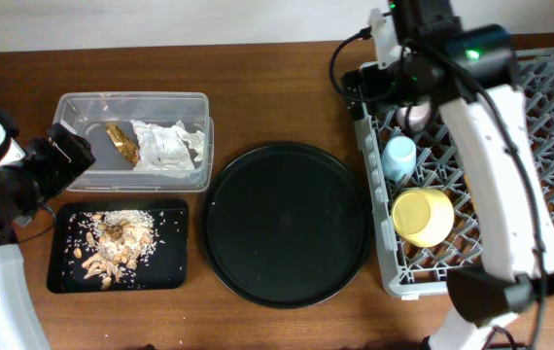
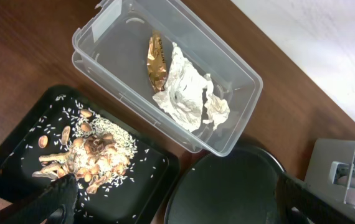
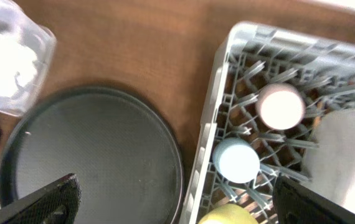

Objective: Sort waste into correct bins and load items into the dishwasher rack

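Observation:
The clear box holds the white napkin and the brown-gold wrapper. In the left wrist view the napkin and wrapper lie in the box. Food scraps lie in the shallow black tray. The grey rack holds the pink cup, the blue cup and the yellow bowl. A pale plate stands in the rack. My left gripper is open and empty left of the bins. My right gripper is open and empty over the rack's left edge. The chopsticks are out of view.
A large round black tray lies bare between the bins and the rack. It shows in the left wrist view and the right wrist view. My right arm crosses over the rack's middle.

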You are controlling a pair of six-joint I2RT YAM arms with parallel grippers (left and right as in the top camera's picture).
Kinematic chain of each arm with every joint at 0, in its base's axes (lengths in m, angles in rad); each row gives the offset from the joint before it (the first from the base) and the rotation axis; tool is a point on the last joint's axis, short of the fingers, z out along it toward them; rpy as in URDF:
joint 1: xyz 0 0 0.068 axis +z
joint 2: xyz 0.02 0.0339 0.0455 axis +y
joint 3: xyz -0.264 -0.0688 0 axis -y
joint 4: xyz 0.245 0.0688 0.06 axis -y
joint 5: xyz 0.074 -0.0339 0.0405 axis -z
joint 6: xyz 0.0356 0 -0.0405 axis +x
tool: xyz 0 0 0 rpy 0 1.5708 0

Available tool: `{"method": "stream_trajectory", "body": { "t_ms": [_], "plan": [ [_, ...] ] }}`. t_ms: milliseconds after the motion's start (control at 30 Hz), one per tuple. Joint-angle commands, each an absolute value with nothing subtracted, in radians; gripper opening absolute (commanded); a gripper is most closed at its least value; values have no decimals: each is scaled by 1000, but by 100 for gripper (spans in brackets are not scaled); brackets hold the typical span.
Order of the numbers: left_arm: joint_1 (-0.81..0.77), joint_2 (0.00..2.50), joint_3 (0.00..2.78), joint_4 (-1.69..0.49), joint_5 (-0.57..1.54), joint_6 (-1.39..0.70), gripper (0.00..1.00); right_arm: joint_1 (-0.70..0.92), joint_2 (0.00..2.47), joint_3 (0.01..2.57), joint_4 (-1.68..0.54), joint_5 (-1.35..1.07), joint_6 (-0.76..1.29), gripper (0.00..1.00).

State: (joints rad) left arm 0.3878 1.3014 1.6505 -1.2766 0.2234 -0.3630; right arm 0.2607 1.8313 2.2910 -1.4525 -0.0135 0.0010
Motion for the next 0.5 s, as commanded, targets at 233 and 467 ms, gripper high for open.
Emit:
{"method": "stream_trajectory", "body": {
  "t_ms": [233,467],
  "plan": [
    [391,1300,1654,-1277,220,-366,99,224,952,1936,-1115,8,6,99],
    [391,1300,1654,-1277,220,-366,99,36,185,732,-457,-21,90,99]
  ]
}}
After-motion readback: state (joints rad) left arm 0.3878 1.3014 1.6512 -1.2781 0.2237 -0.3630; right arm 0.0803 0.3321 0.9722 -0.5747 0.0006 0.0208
